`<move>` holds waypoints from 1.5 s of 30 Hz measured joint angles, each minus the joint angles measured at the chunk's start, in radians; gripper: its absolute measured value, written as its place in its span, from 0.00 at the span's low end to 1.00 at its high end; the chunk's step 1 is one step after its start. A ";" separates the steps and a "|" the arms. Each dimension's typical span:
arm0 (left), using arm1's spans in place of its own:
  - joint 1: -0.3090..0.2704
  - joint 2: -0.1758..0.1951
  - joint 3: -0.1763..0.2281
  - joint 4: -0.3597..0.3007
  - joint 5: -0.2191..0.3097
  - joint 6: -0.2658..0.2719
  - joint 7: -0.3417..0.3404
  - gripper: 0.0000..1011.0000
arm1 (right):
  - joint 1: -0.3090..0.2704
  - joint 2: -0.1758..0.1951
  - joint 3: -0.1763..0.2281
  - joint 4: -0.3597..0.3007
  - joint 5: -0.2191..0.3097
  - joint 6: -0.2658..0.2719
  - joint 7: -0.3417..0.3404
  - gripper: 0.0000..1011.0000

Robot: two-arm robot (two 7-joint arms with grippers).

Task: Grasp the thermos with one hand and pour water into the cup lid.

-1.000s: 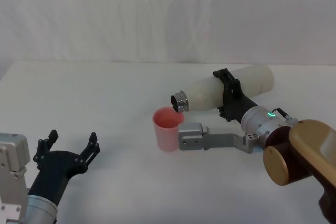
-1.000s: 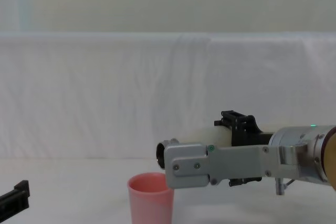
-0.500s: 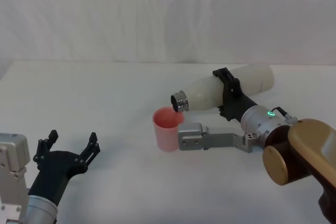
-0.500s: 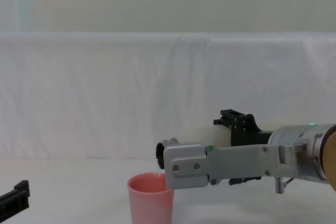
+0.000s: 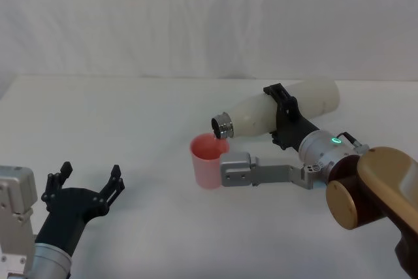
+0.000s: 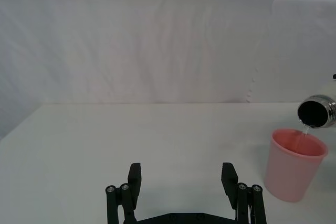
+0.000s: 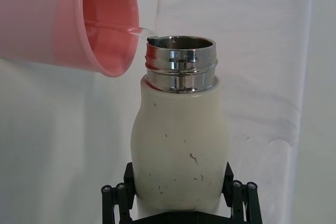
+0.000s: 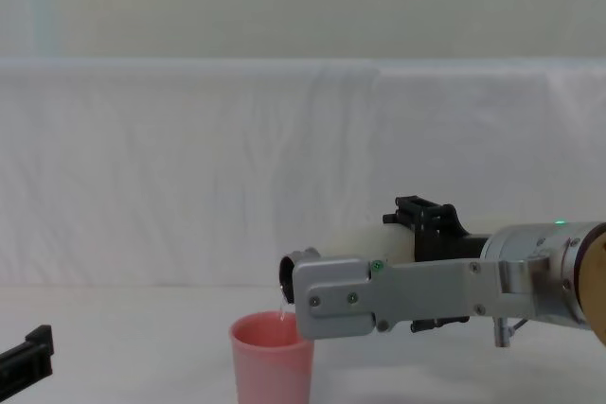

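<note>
The right end effector (image 5: 282,114) was clamped on the thermos (image 5: 281,110), tipped nearly level, steel neck over the cup lid (image 5: 208,160) on the tabletop (image 5: 130,115). The right wrist view showed a thin water stream (image 7: 115,27) entering the cup. The left end effector (image 5: 83,189) rested apart, fingers spread. No lettering was readable.

One thermos (image 5: 274,110), one cup lid (image 5: 208,161), two grippers: the right gripper (image 5: 282,117) and left gripper (image 5: 85,191).
</note>
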 joint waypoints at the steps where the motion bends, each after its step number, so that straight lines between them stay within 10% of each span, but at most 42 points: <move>1: 0.000 0.000 0.000 0.000 0.000 0.000 0.000 0.99 | 0.000 0.000 0.000 0.000 0.000 0.000 0.000 0.95; 45: 0.000 0.000 0.000 0.000 0.000 0.000 0.000 0.99 | 0.010 0.002 -0.011 -0.001 -0.011 0.000 0.015 0.95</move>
